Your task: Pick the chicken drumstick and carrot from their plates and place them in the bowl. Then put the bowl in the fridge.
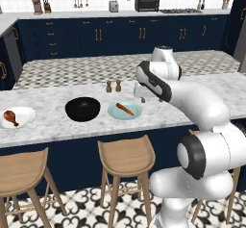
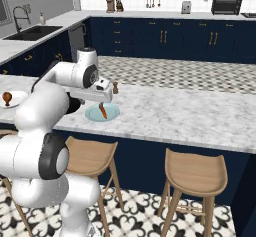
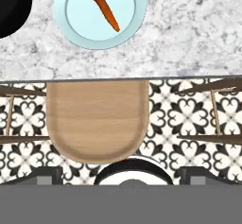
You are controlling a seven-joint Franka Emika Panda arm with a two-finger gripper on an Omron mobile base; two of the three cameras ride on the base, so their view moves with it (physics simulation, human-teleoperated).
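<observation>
The chicken drumstick (image 1: 9, 117) lies on the white plate (image 1: 23, 112) at the left end of the counter, also seen far left (image 2: 7, 97). To its right stands the black bowl (image 1: 82, 109), whose rim shows (image 3: 12, 5). Beside the bowl, the carrot (image 1: 125, 109) rests on the pale blue plate (image 1: 115, 112). My gripper (image 1: 142, 97) hangs open and empty above the counter's front edge, just right of that plate. In the hand view the carrot (image 3: 100, 5) and blue plate (image 3: 125, 27) lie ahead of the wide-apart fingertips (image 3: 46, 175). The fridge is out of view.
Salt and pepper shakers (image 1: 113, 86) stand behind the blue plate. Wooden stools (image 1: 126, 156) line the counter's front, one seat (image 3: 97, 119) directly below the hand. A second counter and navy cabinets run behind.
</observation>
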